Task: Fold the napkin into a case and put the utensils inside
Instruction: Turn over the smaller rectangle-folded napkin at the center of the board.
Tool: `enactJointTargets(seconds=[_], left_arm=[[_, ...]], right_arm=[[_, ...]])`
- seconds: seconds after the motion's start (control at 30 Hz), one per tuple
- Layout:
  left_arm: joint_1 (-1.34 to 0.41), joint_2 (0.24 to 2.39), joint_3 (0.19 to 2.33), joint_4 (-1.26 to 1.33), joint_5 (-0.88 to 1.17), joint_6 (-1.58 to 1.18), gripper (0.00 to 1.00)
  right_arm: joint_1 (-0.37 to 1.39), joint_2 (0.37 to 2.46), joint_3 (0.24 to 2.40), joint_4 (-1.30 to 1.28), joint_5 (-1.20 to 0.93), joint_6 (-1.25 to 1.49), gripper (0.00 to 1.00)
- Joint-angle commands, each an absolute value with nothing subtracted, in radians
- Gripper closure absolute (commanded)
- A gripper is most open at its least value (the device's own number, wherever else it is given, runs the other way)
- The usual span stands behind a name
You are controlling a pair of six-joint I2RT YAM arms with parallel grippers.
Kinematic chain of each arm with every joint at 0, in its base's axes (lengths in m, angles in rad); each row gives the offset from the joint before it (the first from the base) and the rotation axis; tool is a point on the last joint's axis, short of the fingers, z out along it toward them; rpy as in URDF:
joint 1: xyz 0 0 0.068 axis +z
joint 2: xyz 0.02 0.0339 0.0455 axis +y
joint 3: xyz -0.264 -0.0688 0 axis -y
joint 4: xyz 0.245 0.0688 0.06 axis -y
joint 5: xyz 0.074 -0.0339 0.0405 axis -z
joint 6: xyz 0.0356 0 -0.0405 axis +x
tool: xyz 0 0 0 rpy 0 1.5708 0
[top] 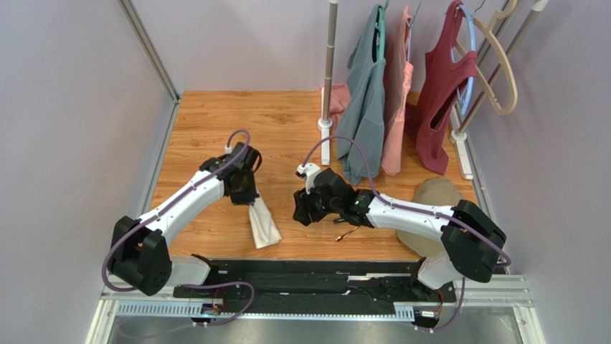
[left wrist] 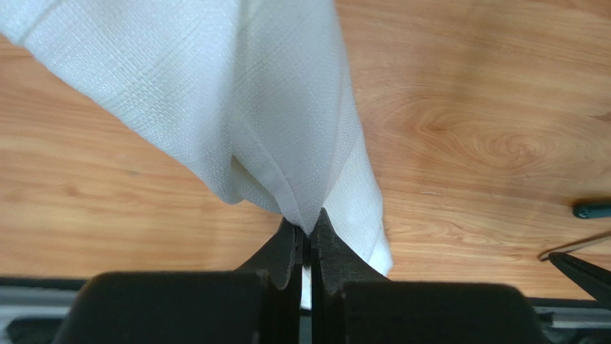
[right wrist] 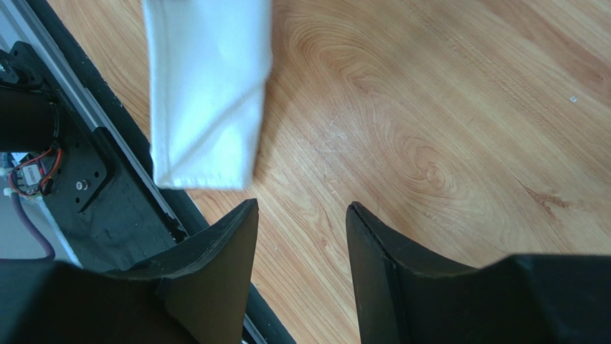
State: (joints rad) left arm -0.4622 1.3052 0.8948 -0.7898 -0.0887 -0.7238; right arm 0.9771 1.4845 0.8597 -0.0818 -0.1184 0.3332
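The white napkin (top: 262, 223) is folded into a narrow strip and hangs down to the wooden table. My left gripper (top: 247, 198) is shut on its upper end. In the left wrist view the cloth (left wrist: 280, 107) fans out from my pinched jaws (left wrist: 307, 226). My right gripper (top: 301, 208) is open and empty, just right of the napkin. The right wrist view shows the napkin's lower end (right wrist: 204, 93) ahead of that gripper (right wrist: 301, 215). A thin copper-coloured piece of the utensils (top: 348, 232) peeks out under my right arm. A dark handle tip (left wrist: 592, 209) shows at the left wrist view's right edge. The rest of the utensils is hidden.
A clothes rack with hanging garments (top: 373, 93) stands at the back right, its pole base (top: 325, 127) on the table. A tan cap (top: 434, 198) lies behind my right arm. The black base rail (top: 315, 276) runs along the near edge.
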Motion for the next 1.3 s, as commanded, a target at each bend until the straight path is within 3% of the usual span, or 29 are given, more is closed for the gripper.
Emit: enactJointTargets(seconds=[0.0,0.2,0.33,0.53,1.0,1.17,1.27], left_arm=[[-0.459,1.379,1.125,-1.113,-0.308,-0.563,1.00],[-0.459,1.672,1.383,-1.380,-0.644,-0.471,1.00],[-0.459,1.880,1.515,-1.547,-0.976,-0.524,1.00],[-0.494,2.146,1.693,-1.680,-1.242,-0.653,1.00],[-0.650,2.488,1.931,-1.684,-1.155,-0.646,1.00],[-0.670,2.453,1.908,-1.683,-1.124,-0.696,0.84],[-0.693,2.427,1.893,-1.681,-1.101,-0.718,0.61]], right_arm=[[0.948,1.433,0.902,-0.127,-0.201,0.307,0.48],[0.931,1.350,0.859,-0.150,-0.219,0.281,0.49],[0.913,1.269,0.796,-0.147,-0.233,0.276,0.48],[0.859,1.155,0.703,-0.135,-0.273,0.284,0.48],[0.838,1.058,0.635,-0.140,-0.242,0.270,0.46],[0.836,1.062,0.626,-0.133,-0.248,0.284,0.46],[0.828,1.065,0.621,-0.121,-0.256,0.294,0.46]])
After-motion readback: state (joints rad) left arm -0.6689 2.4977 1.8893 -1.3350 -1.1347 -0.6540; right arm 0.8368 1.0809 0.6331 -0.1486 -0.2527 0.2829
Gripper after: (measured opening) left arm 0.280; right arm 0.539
